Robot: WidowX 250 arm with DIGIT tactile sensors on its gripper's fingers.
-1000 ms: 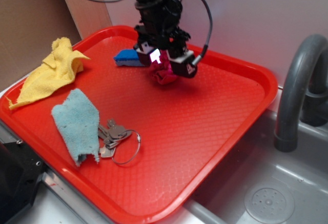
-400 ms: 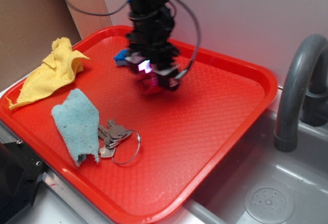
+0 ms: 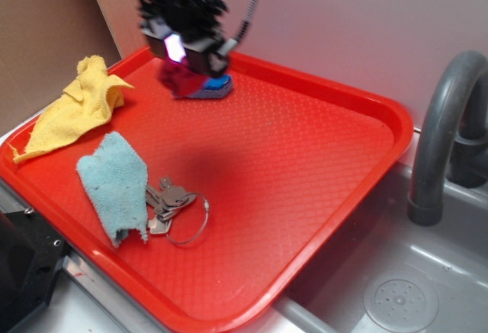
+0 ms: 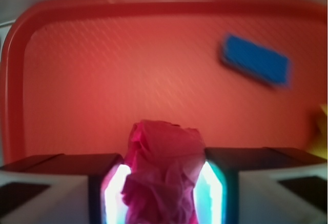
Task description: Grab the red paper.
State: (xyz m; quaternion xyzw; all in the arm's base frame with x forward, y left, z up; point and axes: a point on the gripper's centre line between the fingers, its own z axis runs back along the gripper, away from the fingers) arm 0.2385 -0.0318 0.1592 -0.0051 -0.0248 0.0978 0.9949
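The red paper (image 4: 163,170) is a crumpled crimson wad pinched between my two lit fingers in the wrist view. My gripper (image 4: 163,193) is shut on it and holds it in the air above the red tray (image 4: 102,80). From the exterior view, the gripper (image 3: 181,66) hangs over the tray's far left part, with the red paper (image 3: 177,80) dangling below it, just in front of the blue sponge (image 3: 216,87).
On the red tray (image 3: 305,165) lie a yellow cloth (image 3: 76,112) at the left edge, a light blue cloth (image 3: 116,183), and keys on a ring (image 3: 175,205). A grey faucet (image 3: 442,135) and sink (image 3: 396,295) stand to the right. The blue sponge (image 4: 255,66) is ahead right.
The gripper has risen and moved left and back with the red paper in it, from the tray's middle to above the blue sponge's near side.
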